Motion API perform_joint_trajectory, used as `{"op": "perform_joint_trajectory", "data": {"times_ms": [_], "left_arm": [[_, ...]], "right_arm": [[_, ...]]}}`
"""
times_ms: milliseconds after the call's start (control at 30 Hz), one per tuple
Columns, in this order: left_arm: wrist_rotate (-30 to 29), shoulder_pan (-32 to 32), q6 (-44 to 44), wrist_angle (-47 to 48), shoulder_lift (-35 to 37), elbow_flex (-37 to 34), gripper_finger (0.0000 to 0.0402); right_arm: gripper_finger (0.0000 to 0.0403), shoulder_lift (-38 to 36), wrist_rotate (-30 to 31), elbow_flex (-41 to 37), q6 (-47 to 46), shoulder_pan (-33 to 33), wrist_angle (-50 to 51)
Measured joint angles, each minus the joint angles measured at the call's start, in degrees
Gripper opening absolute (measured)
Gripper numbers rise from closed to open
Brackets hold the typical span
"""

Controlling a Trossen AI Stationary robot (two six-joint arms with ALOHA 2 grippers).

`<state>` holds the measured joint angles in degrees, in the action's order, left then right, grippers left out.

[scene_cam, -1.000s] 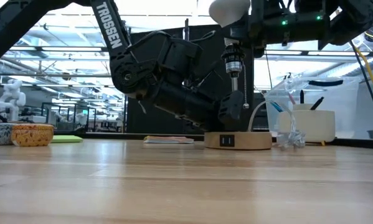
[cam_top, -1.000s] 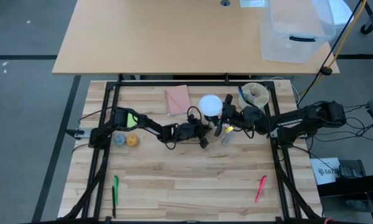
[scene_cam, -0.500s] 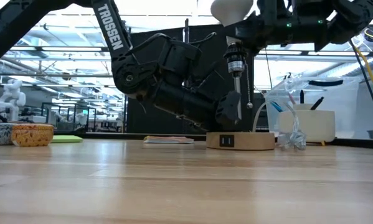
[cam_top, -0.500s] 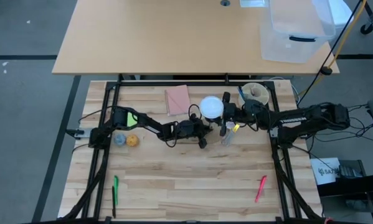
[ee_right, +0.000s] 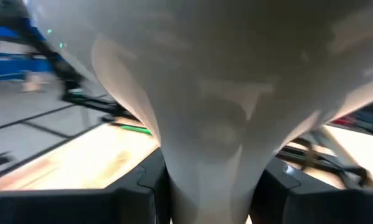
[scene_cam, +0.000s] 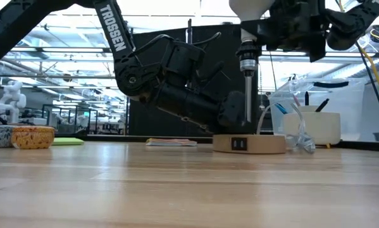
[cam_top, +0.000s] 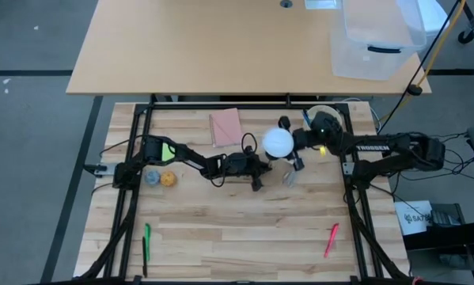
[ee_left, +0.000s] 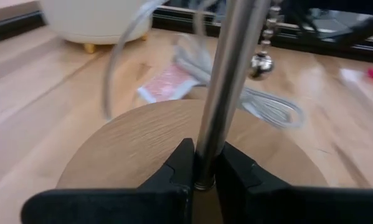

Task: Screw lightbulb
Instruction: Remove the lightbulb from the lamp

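Left gripper (ee_left: 198,168) clamps the lamp's metal stem (ee_left: 220,93) low over the wooden base (scene_cam: 249,144), right gripper (ee_right: 208,186) grips the lightbulb (scene_cam: 247,9) by its neck, axis vertical, apparently right over the stem's top fitting (scene_cam: 247,54), base down.

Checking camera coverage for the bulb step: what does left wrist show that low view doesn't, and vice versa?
Left wrist only: the left gripper shut on the metal rod just above the wooden base, from close up; a pink packet on the table behind.

Low view only: the lightbulb held by the right gripper at the rod's top, its screw end at the socket; bowls far off to the side.

Both: rod, wooden base, coiled lamp cord, white container behind.
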<state>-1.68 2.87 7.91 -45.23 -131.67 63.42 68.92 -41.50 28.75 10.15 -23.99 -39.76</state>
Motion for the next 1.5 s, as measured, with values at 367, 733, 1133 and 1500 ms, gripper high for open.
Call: {"op": "perform_joint_trajectory", "data": {"times_ms": [367,733,1133,1500], "left_arm": [[10.6,0.0,-4.3,-3.6,-0.3,0.0,0.0039],[7.7,-1.0,-4.4,-5.7,-0.3,-0.1,0.0039],[-0.7,-2.9,-3.9,-11.2,-0.5,-0.3,0.0058],[-3.2,-3.3,0.3,-14.9,-0.6,-0.3,0.0111]], "right_arm": [[0.0139,0.2,-19.7,-0.1,0.2,-2.8,-1.5],[0.0141,1.2,-20.7,-0.1,-2.6,-1.7,-2.4],[0.0146,1.2,-17.4,-0.2,-5.0,-1.7,-1.7],[0.0150,1.2,-17.4,-0.2,-5.2,-1.7,-1.3]]}}
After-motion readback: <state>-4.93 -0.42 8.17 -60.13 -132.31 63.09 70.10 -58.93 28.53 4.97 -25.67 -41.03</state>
